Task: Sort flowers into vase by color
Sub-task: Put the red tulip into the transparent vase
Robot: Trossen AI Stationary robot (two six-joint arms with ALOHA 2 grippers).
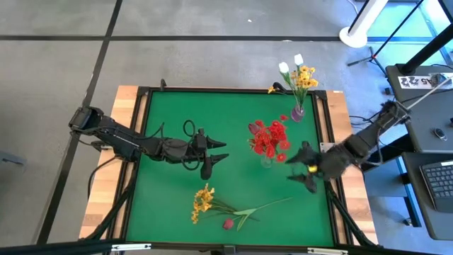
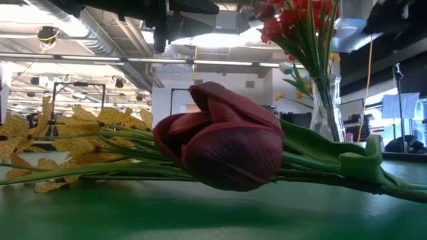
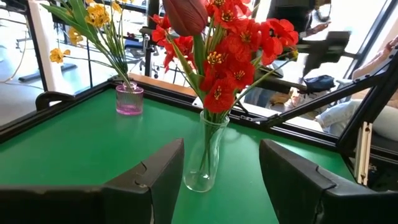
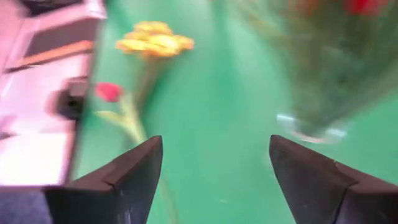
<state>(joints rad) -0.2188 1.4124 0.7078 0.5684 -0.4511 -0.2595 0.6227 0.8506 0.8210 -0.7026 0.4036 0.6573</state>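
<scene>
Red flowers (image 1: 269, 138) stand in a clear glass vase (image 3: 205, 155) right of the table's middle. A small purple vase (image 1: 298, 112) at the far right edge holds yellow and white flowers (image 1: 301, 74). A yellow spray (image 1: 202, 201) and a dark pink bud (image 1: 228, 224) lie flat on the green table near its front edge, their green stems (image 1: 262, 207) running right. My left gripper (image 1: 216, 157) hovers open at mid-table, pointing level at the clear vase. My right gripper (image 1: 294, 168) hangs open just right of that vase, tipped down toward the lying flowers (image 4: 149, 40).
A black frame (image 1: 233, 90) and wooden strips (image 1: 127, 106) border the green mat. Bare mat lies at the far left. Beyond the right edge stand a desk with a keyboard (image 1: 440, 180) and a white pole base (image 1: 357, 34).
</scene>
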